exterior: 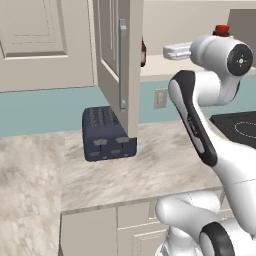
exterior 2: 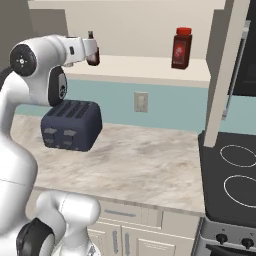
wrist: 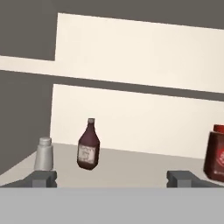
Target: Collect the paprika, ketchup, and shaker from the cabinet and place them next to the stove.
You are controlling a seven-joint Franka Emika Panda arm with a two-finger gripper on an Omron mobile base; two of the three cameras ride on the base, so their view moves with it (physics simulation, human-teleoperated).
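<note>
The cabinet door (exterior: 112, 60) with its silver bar handle stands swung open. In the hand view, three things stand on the cream shelf (wrist: 131, 168). A white shaker (wrist: 44, 154) is at the left. A dark ketchup bottle (wrist: 89, 145) is beside it. A red-capped paprika jar (wrist: 215, 153) is at the right edge. My gripper (wrist: 112, 179) is open and empty, level with the shelf and short of it, aimed between ketchup and paprika. In the right base view the paprika (exterior 2: 181, 48) stands free, and the ketchup (exterior 2: 92, 52) peeks from behind my hand. The black stove (exterior 2: 232, 175) lies to the right.
A dark blue-grey toaster (exterior: 107, 134) sits on the marble counter (exterior 2: 140, 160) under the cabinet, left of the stove. The open door (exterior 2: 225, 75) hangs over the counter's right part near the stove edge. A wall outlet (exterior 2: 140, 102) is on the teal backsplash.
</note>
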